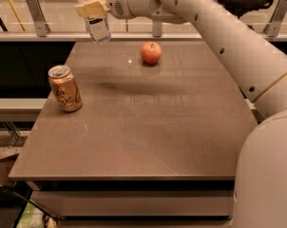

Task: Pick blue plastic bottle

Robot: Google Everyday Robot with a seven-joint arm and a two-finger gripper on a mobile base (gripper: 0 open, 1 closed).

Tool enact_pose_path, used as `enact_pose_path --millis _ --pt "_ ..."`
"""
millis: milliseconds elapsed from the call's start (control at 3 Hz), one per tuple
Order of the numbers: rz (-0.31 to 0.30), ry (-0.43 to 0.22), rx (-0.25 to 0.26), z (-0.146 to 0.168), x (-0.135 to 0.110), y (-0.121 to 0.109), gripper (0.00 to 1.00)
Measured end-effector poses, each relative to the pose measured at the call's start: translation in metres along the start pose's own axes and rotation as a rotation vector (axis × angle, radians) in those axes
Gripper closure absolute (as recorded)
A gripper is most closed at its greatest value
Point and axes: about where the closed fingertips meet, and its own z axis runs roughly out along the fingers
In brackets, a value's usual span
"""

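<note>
The white robot arm reaches across from the right, its gripper (92, 9) at the upper left, above the far left corner of the brown tabletop (148, 127). The tan fingers (86, 8) are closed around the clear, faintly bluish plastic bottle (99, 28), which hangs in the air, slightly tilted, its top cut off by the frame. A gold can (65, 88) stands near the left edge, and a red apple (151, 52) sits towards the back.

The top edge cuts the cap off the blue plastic bottle (99, 29), whose middle the upper-left claw (90, 7) covers.
</note>
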Motion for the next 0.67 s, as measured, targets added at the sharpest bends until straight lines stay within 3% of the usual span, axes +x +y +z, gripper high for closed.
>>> enact_pose_path --millis 667 --pt "-0.031 -0.009 0.018 -0.0064 -0.0122 -0.0007 1.0"
